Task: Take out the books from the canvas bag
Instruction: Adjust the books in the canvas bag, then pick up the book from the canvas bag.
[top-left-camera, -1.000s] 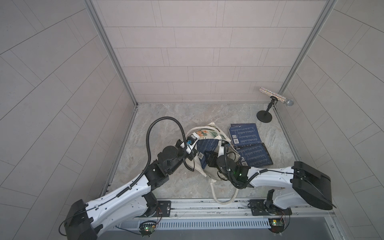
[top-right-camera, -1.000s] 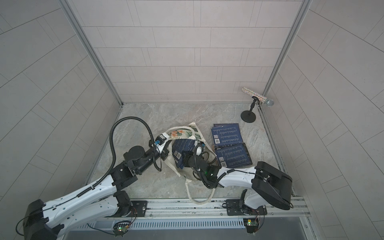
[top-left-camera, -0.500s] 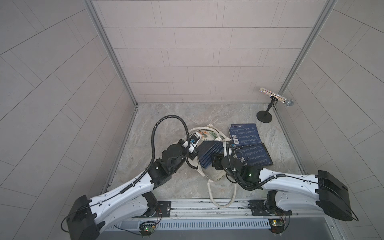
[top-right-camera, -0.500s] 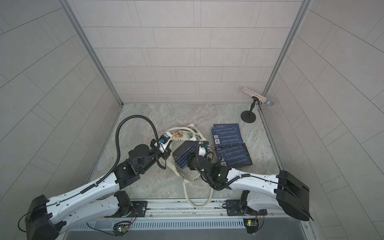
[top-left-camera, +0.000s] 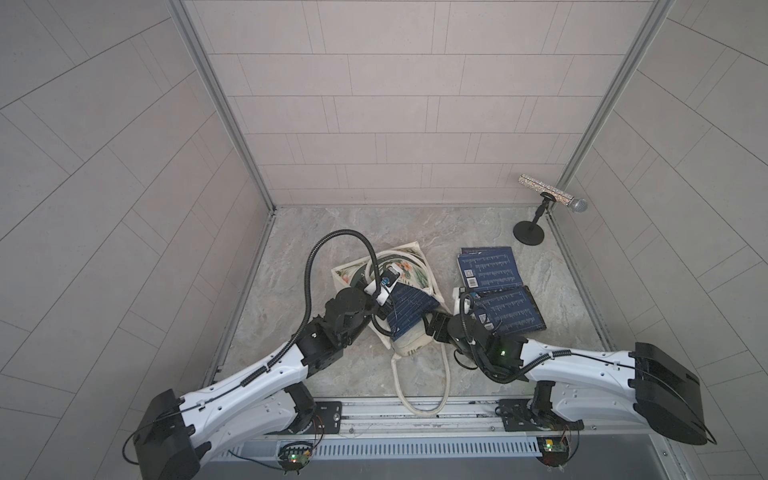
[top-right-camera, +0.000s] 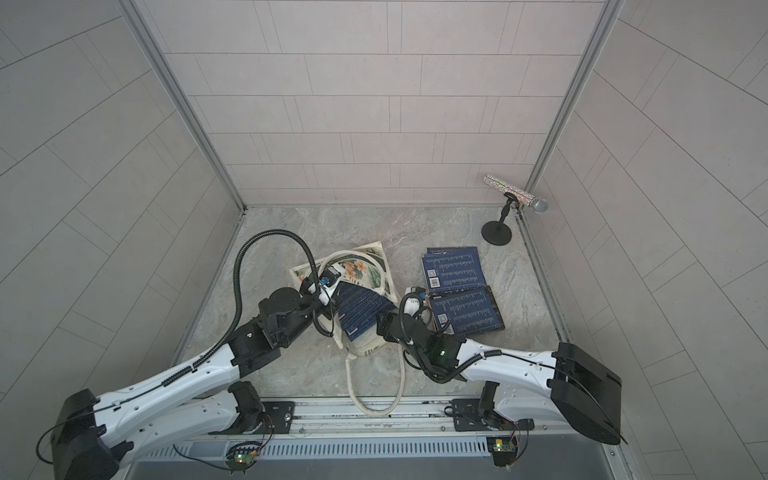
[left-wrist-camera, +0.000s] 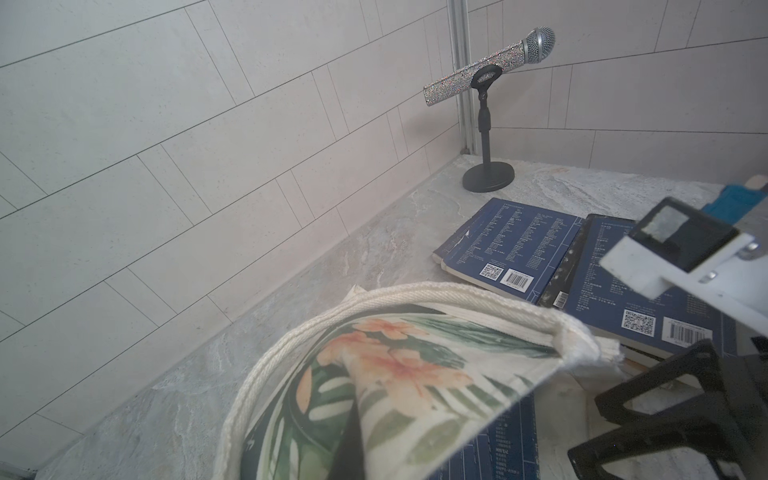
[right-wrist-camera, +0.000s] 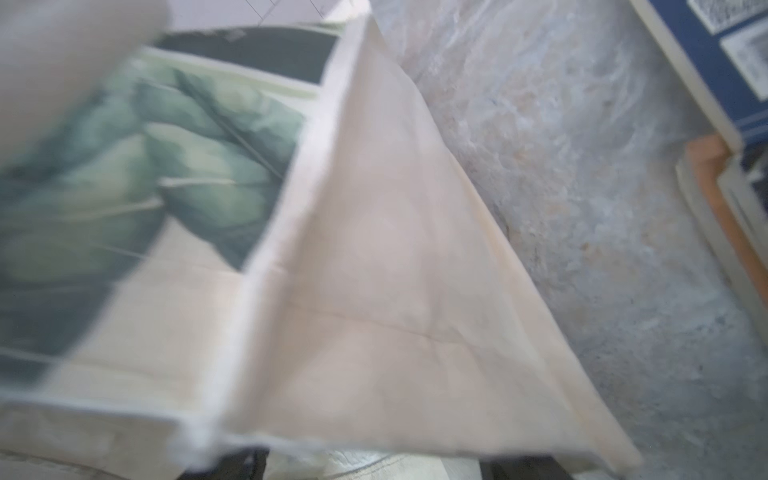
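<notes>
The left pincer (top-left-camera: 384, 286), shut on the raised rim of the bag (top-left-camera: 415, 266) in the middle of the bench (top-left-camera: 365, 374), should hold the mouth up while the right pincer (top-left-camera: 434, 328) — its opening I cannot tell — grips the navy book (top-left-camera: 409, 311) poking out and slides it flat toward the books (top-left-camera: 490, 270) lying on the right.

Pale tiled walls (top-left-camera: 395, 104) close the bay on three sides, joined by metal posts (top-left-camera: 224, 108) at 11 and 1 o'clock. The floor (top-left-camera: 415, 232) is grey marbled stone, evenly lit, with soft shadows. At 2 o'clock a glittery microphone (top-left-camera: 540, 189) sits tilted on a black stand (top-left-camera: 528, 239). A metal rail (top-left-camera: 374, 419) runs along 6 o'clock.
</notes>
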